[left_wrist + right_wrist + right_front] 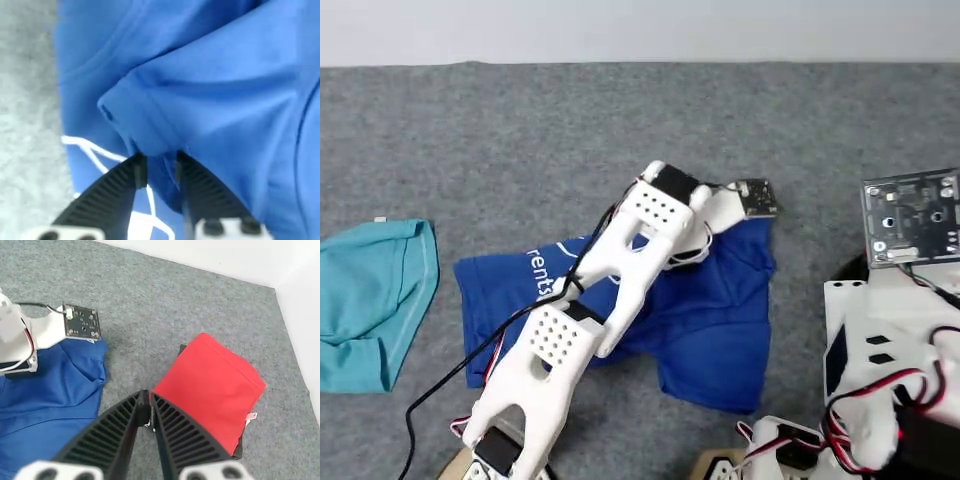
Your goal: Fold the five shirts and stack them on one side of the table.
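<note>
A blue shirt [710,320] with white print lies crumpled in the middle of the grey table. The left arm stretches across it in the high view, wrist at the shirt's far edge. In the left wrist view my left gripper [157,162] is part open around a raised fold of the blue shirt [200,90]. A folded red shirt [210,390] rests on a dark layer at the table's right side. My right gripper [148,400] is shut with nothing in it, above the carpet between the blue shirt [45,405] and the red one. A teal shirt [370,300] lies unfolded at the left edge.
The right arm [890,380] sits folded back at the right front, its camera board [910,218] raised. The left arm's camera board [80,322] hangs over the blue shirt's far corner. Bare grey carpet [620,130] covers the far half of the table.
</note>
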You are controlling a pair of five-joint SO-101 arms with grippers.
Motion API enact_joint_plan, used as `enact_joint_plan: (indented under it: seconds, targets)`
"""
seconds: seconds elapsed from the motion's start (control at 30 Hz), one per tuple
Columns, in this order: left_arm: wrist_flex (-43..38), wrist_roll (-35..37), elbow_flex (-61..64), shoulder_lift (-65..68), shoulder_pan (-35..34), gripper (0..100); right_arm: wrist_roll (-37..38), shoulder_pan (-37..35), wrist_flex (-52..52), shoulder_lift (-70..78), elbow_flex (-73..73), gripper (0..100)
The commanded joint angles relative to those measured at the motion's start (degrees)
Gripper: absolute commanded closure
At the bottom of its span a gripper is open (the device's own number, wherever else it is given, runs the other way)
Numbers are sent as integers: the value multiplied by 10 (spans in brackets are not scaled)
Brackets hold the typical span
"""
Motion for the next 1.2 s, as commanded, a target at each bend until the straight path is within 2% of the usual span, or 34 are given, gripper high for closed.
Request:
enact_joint_plan:
  seconds: [0.0,0.37,0.6,0.83,1.0,1.17]
  targets:
    - [40,-2,-80,-11,25,899,-4,5,22,6,0,989]
    - [33,-2,-110,-14,89,899,-4,6,22,6,0,989]
    - [-31,-3,-113,57,91,899,-4,6,22,6,0,989]
    - [-76,0,-115,59,116,900,-4,6,12,0,52,989]
    - [-49,55,-189,59,123,900,-4,6,-7,0,52,989]
    - [35,56,-269,63,117,900,-4,6,-7,1,52,989]
